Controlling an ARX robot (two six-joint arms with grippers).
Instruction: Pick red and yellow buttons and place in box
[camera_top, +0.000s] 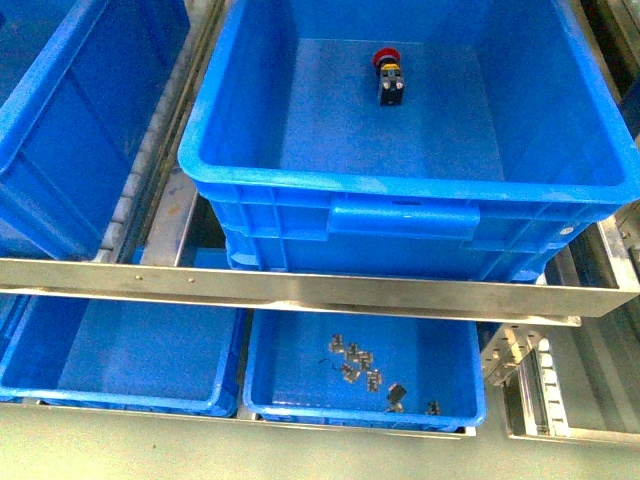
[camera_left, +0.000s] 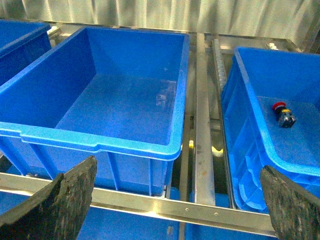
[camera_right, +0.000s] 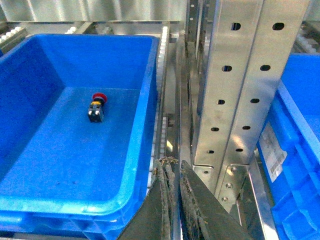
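Observation:
The red button (camera_top: 388, 78) lies on its side on the floor of the box (camera_top: 400, 180), near the back wall; its body is dark with a yellow band under the red cap. It shows again as the red button (camera_left: 283, 114) in the box (camera_left: 295, 75) and as the red button (camera_right: 96, 106) in the box (camera_right: 60, 150). No yellow button shows in any view. My left gripper (camera_left: 182, 200) is open and empty, low in front of the rack between two crates. Beside the box's right rim, my right gripper (camera_right: 173, 162) is shut on nothing.
An empty blue crate (camera_top: 60, 120) stands left of the box. Below a steel rail (camera_top: 300, 290) sit two shallow blue trays; the right tray (camera_top: 300, 370) holds several small metal parts (camera_top: 355, 362). A perforated steel post (camera_right: 240, 85) rises just past my right gripper.

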